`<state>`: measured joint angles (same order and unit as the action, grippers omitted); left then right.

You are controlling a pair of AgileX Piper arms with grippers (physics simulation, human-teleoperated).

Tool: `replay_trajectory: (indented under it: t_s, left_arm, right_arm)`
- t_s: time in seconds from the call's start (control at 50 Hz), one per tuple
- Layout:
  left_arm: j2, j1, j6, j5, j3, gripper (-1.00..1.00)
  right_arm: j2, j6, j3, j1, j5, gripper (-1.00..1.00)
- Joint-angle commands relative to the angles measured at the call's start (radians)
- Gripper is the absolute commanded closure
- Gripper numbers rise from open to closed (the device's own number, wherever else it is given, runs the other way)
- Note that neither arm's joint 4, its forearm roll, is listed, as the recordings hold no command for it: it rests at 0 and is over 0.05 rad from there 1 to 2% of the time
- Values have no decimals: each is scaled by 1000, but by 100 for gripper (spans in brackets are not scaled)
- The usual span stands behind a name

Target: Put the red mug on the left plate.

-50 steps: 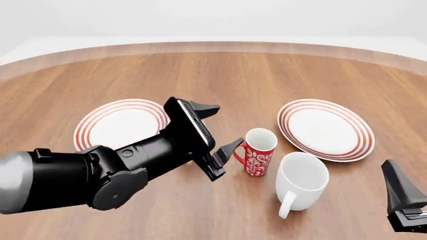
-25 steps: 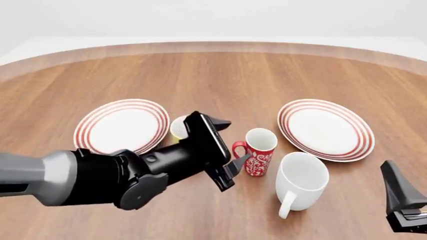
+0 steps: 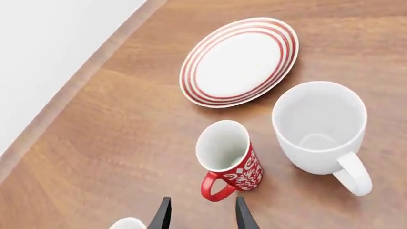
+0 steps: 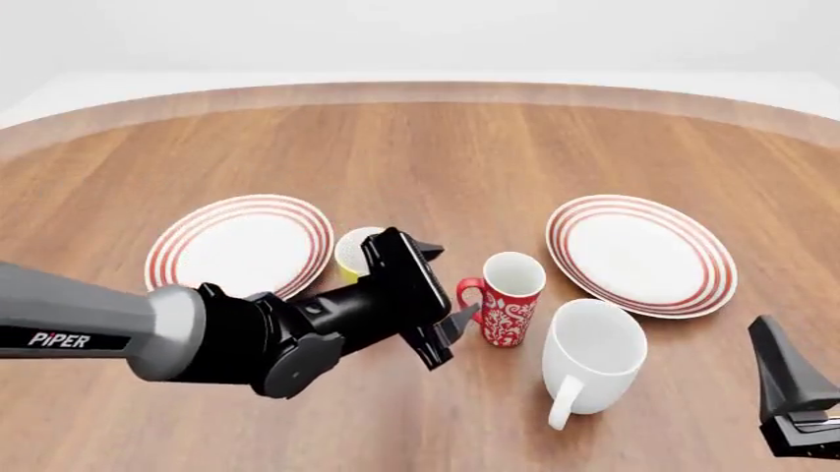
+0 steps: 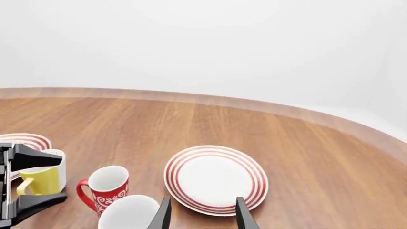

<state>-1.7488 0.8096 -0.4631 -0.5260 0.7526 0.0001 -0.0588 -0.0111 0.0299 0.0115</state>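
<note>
The red mug [image 4: 507, 299] stands upright on the table between the two plates, its handle [image 4: 469, 292] towards my left gripper. My left gripper [image 4: 443, 284] is open just left of the mug, one finger on each side of the handle, holding nothing. In the left wrist view the red mug [image 3: 229, 161] sits just beyond the fingertips [image 3: 161, 215]. The left plate [image 4: 195, 262] lies behind my left arm with nothing on it. My right gripper [image 4: 788, 391] is open at the near right, well away from the mug.
A large white mug [image 4: 593, 356] stands close to the red mug's right front. A yellow mug [image 4: 352, 253] sits beside the left plate, partly hidden by my left gripper. The right plate [image 4: 640, 254] lies further right.
My left gripper has moved right and lower, closing in on the red mug's handle. That uncovered the yellow mug. The right gripper has stayed still.
</note>
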Motion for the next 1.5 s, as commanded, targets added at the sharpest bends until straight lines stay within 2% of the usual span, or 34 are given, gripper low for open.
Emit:
replay_trajectory:
  t_s: [0.02, 0.64, 1.5]
  left_arm:
    - [-60, -7, -18, -24, 8, -100]
    - [-94, 0, -32, -39, 28, -100]
    - [-211, -35, -72, -19, 125, -100]
  right_arm:
    - [0, 0, 1, -1, -1, -100]
    - [0, 0, -3, -1, 0, -100]
    - [0, 3, 7, -3, -18, -100]
